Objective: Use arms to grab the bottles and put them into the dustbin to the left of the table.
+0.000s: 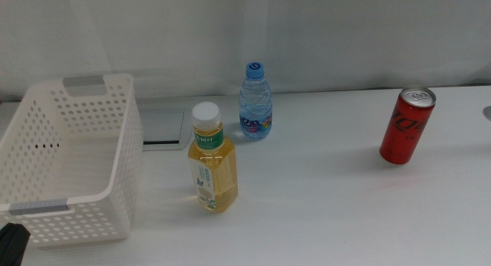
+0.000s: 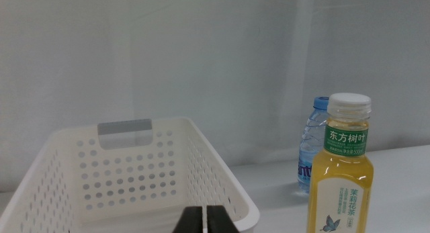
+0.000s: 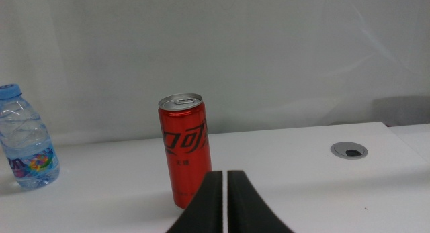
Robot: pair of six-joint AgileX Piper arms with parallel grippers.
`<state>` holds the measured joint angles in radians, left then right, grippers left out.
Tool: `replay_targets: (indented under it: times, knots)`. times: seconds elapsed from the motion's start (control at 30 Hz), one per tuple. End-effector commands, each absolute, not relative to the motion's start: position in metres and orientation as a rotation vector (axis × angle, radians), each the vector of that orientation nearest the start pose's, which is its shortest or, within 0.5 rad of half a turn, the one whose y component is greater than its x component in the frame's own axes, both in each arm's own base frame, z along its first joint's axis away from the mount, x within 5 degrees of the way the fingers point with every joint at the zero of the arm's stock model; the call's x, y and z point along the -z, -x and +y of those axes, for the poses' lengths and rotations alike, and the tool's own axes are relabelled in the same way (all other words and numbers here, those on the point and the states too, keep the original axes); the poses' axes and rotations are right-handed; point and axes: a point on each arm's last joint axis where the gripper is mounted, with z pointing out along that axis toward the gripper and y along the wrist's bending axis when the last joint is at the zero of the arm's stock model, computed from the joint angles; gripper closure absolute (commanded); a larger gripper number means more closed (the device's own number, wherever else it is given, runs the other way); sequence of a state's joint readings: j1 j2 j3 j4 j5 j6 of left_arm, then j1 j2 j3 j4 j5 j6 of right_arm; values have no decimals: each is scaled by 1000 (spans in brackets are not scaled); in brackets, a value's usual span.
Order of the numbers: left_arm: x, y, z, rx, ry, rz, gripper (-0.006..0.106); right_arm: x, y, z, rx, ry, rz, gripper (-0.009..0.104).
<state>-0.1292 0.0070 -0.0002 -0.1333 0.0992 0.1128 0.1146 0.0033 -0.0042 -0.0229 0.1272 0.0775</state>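
The yellow-liquid bottle with white cap and green label stands upright on the white table, just right of the white perforated dustbin. The small clear bottle with blue cap stands behind it. The red can stands at the far right. My left gripper is shut and empty, well above the table's near left, facing the dustbin and the yellow bottle; only a dark tip of it shows in the middle view. My right gripper is shut and empty, facing the can.
A grey inset panel lies just right of the dustbin. A round grey cable hole sits in the tabletop at the far right. A white curtain wall closes the back. The clear bottle also shows in the right wrist view.
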Motion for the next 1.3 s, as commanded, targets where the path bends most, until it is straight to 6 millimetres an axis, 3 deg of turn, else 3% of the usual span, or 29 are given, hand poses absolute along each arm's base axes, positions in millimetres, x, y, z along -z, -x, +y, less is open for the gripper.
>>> replay_targets:
  times: [0.0,0.07,0.13,0.2,0.33,0.37,1.1,1.27]
  knots:
    - [-193,-57,-9,142,-96,1609,103,-196,-55,6,-119,45,1596,98]
    - [-194,-57,-9,141,-94,1599,103,-197,-55,6,-119,45,1588,97]
    - [-194,-57,-9,141,-94,1599,84,-196,-55,6,-130,33,1594,78]
    - [-194,-57,-9,148,-87,1600,63,-195,-55,6,-161,6,1595,56]
    - [-193,-57,-9,160,-75,1602,7,-195,-55,6,-163,8,1586,-2]
    - [-193,-57,-9,176,-59,1603,8,-195,-55,6,-162,9,1578,-8]
    - [-199,-57,-8,182,-43,1549,9,-196,-55,6,-156,15,1576,-8]
    - [-211,-55,-8,205,-26,1528,9,-196,-55,6,-156,15,1576,-8]
